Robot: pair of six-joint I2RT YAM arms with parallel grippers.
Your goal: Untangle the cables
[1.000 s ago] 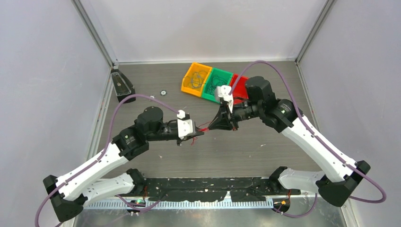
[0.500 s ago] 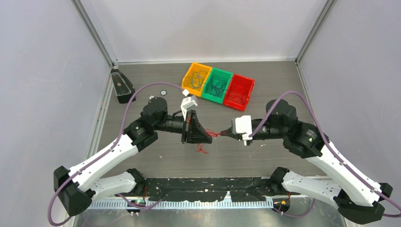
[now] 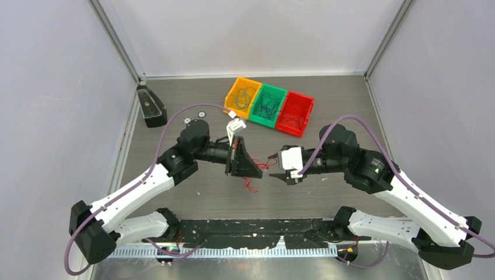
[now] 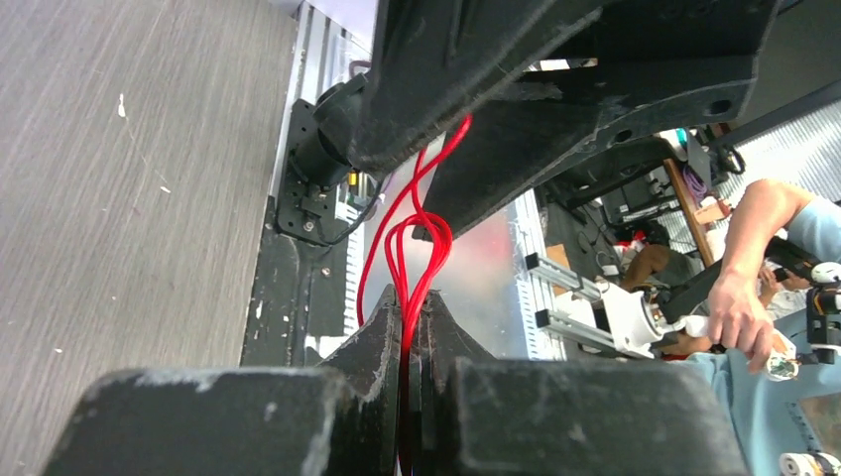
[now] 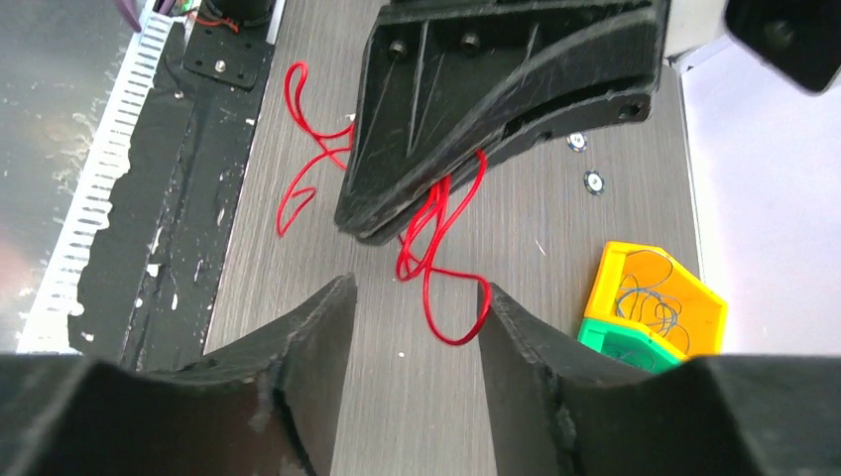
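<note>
The left hand (image 4: pixel 409 309) is pressed together on the red cable (image 4: pixel 418 230), whose strands run up out of the pinch in narrow loops. In the top view the left hand (image 3: pixel 260 172) is held off the bench (image 3: pixel 344 105), with more of the red cable (image 3: pixel 250 184) dangling in curls below its tip. The right hand (image 5: pixel 413 297) faces the left hand tip to tip, just beside it. Its jaws stand spread and grip nothing. From the right wrist the red cable (image 5: pixel 437 250) hangs from the left hand's tip, with a low loop close to one right finger (image 5: pixel 501 317); I cannot tell whether they touch. A further red curl shows off the left hand's other side. Beyond the left hand, at the far side of the bench, stand an orange bin (image 3: pixel 232 94), a green bin (image 3: pixel 262 122) and a red bin (image 3: pixel 309 114) in a row, each holding thin dark cables.
</note>
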